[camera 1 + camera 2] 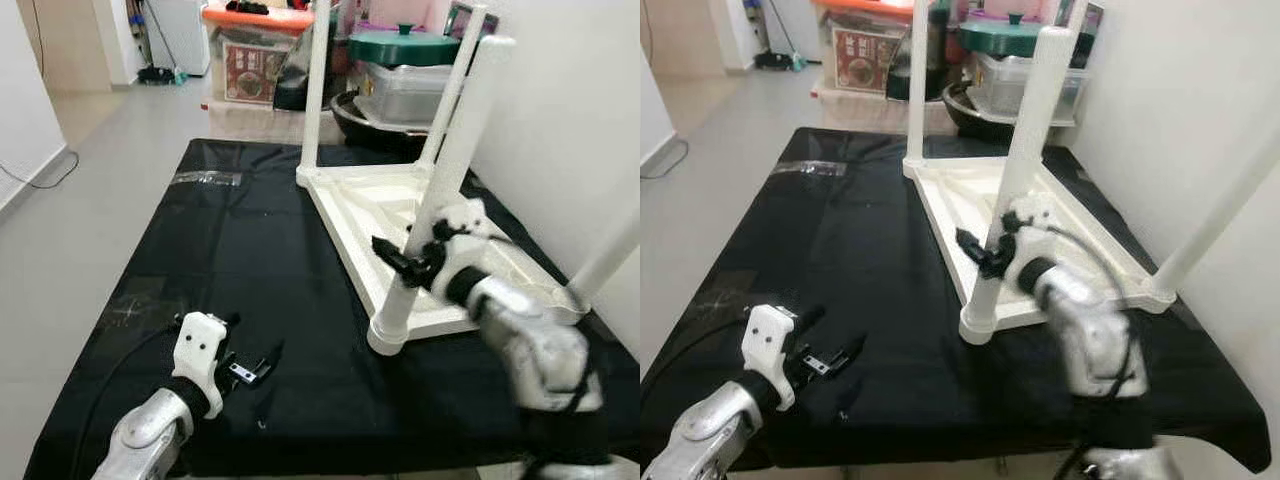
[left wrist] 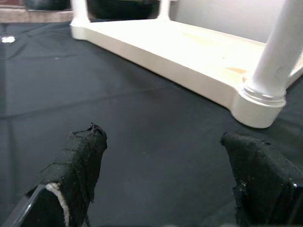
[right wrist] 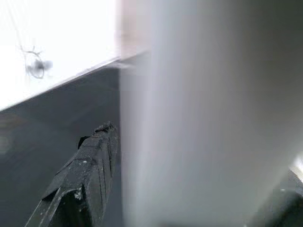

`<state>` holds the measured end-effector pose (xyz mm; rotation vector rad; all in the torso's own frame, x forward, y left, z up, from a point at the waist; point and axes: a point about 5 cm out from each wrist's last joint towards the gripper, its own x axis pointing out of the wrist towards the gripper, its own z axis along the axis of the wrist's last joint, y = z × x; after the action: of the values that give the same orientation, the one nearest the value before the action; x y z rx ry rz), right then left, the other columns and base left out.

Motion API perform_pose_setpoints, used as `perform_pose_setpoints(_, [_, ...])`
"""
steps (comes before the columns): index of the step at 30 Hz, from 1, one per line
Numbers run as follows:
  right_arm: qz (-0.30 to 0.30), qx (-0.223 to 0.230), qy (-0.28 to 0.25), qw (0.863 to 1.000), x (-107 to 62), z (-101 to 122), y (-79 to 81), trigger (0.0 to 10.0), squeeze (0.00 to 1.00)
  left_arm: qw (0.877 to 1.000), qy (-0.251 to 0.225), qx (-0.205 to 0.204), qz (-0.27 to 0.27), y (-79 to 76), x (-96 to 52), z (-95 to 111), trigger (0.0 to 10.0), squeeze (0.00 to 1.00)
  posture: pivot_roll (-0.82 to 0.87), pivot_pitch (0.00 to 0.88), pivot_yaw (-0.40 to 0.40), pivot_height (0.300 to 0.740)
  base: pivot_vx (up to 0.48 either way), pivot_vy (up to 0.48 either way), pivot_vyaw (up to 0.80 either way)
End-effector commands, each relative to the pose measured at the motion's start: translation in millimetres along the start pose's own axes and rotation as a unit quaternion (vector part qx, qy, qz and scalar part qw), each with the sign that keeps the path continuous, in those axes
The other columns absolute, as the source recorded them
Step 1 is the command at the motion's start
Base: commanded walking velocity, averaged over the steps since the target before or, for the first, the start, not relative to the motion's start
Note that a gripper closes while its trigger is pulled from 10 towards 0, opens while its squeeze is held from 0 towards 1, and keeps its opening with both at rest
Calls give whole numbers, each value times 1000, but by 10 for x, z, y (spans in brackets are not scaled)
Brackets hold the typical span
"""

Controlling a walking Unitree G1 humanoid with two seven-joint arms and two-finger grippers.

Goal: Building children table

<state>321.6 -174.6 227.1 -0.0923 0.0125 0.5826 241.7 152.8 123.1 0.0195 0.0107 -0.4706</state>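
A white plastic children's table (image 1: 365, 195) lies upside down on a black-covered surface (image 1: 240, 260), its legs pointing up. My right gripper (image 1: 408, 262) is shut on the near leg (image 1: 455, 160), well above the corner socket (image 1: 392, 325). In the right wrist view that leg (image 3: 203, 118) sits between the black fingers (image 3: 85, 175). My left gripper (image 1: 250, 367) hovers low over the cloth near the front left edge, open and holding nothing. In the left wrist view its two fingers (image 2: 78, 161) stand wide apart, pointing toward the socket (image 2: 262, 101).
A white wall (image 1: 570, 100) runs close along the right side. Behind the surface stand an orange-lidded storage box (image 1: 255, 50), a green-lidded pot (image 1: 400, 45) and dark pans. Clear tape (image 1: 205, 178) is stuck on the cloth. Grey floor (image 1: 100, 180) lies to the left.
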Motion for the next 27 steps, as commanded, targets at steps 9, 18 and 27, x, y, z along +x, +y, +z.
perform_pose_setpoints(9, [325, -76, -34, 942, 298, 114, 659, 9922, 0, 1000, -5, 1, -7, -21, 57, 27, 10000, 0, 125, 0, -139, 740, 0, 0, 0])
perform_pose_setpoints(18, [307, -4, -32, 951, 468, -71, 714, 0, 0, 1000, -5, 0, -8, -16, 62, 25, 10000, 0, 121, 0, -136, 740, 0, 0, 0])
perform_pose_setpoints(27, [-335, 42, 213, 917, 17, -1054, -38, 0, 0, 1000, 1, 0, -16, -40, 53, -11, 10000, 0, 93, 0, -120, 740, 0, 0, 0])
